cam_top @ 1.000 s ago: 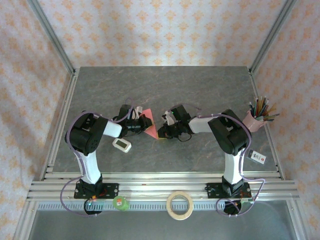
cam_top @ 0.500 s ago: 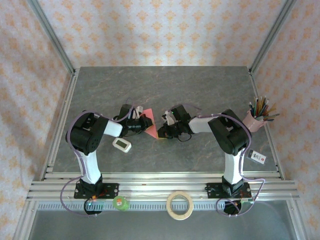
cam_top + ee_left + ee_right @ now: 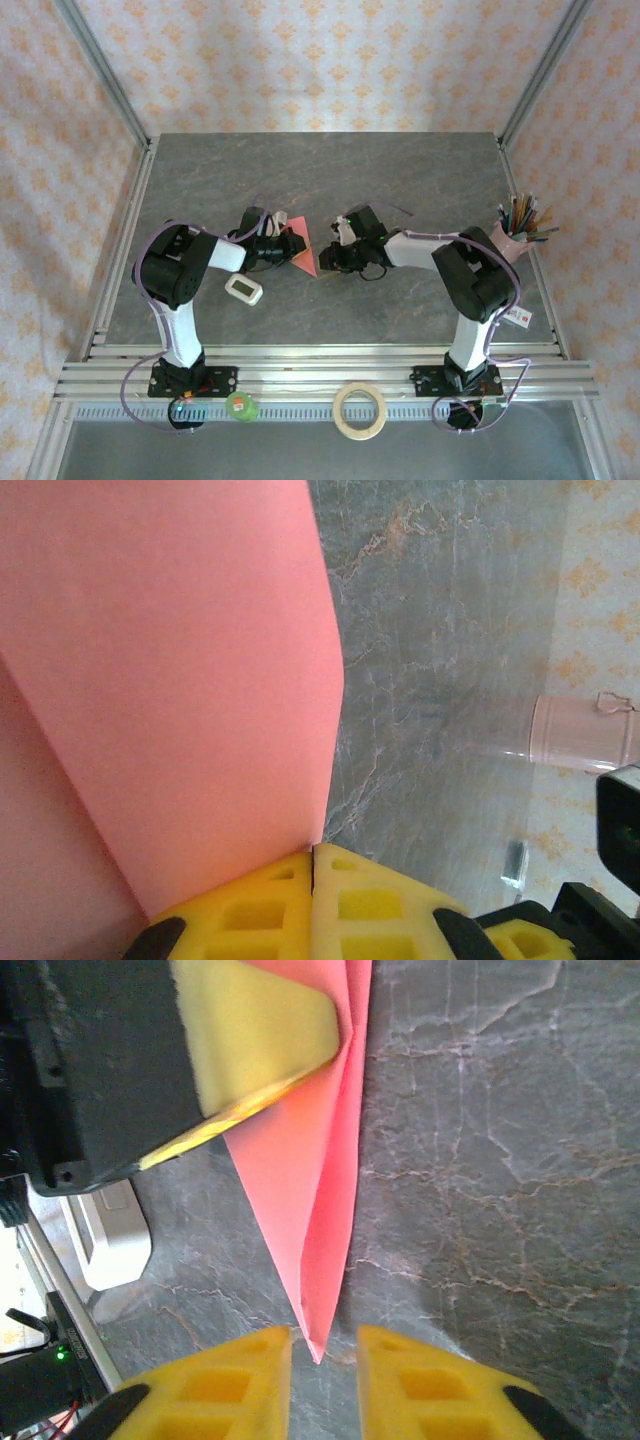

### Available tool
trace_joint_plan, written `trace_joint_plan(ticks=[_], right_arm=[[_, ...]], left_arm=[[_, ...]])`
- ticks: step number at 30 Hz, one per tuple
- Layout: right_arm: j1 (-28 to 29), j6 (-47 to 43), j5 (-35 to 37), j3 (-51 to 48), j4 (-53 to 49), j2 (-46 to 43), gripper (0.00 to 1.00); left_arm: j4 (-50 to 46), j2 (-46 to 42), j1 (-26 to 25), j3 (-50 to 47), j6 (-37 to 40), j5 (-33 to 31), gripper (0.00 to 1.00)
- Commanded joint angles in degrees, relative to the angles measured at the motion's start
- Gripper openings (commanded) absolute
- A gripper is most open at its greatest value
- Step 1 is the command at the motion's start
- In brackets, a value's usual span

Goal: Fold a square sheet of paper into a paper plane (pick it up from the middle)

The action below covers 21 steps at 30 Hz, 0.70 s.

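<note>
Right pincer has let go. A second ago it was shut over the tip of the pink paper. Now its two yellow fingers stand a little apart, and grey table shows in the gap. Seen from above, the right pincer has also slid back a bit from the paper, and its arm's elbow has swung out to the right. The left pincer has not moved.

The pointy tip of the paper sits just in front of the right pincer, right at the mouth of the gap. I cannot tell if the tip touches the fingers. The paper is folded. Two flaps meet at a long crease that runs straight away from the right pincer.

The left pincer is clenched on the paper. In its own camera its two yellow fingers press tight together, with the paper's edge caught between them. The rest of the paper spreads out ahead of the left pincer and off to one side. In the right wrist camera, the left pincer grips the paper around its middle, across from the right pincer.

A small white gadget lies on the table near the left pincer, on the side closer to the arm bases. A pink cup of pens stands well away from the right pincer, past its arm. A roll of tape lies far behind both pincers, between the two arm bases.
</note>
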Motion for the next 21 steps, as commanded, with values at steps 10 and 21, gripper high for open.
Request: trace_joint_plan(ticks=[10,21], right_arm=[[4.6,6.0,4.0,5.2,4.5,3.5,0.07],[5.5,8.8,8.8,8.3,5.0,7.6,0.04]], left_arm=[[-8.1,4.0,-0.2,-0.4,2.0,-4.3,0.05],[-7.8,4.0,-0.3,-0.2,1.8,-3.8,0.05]])
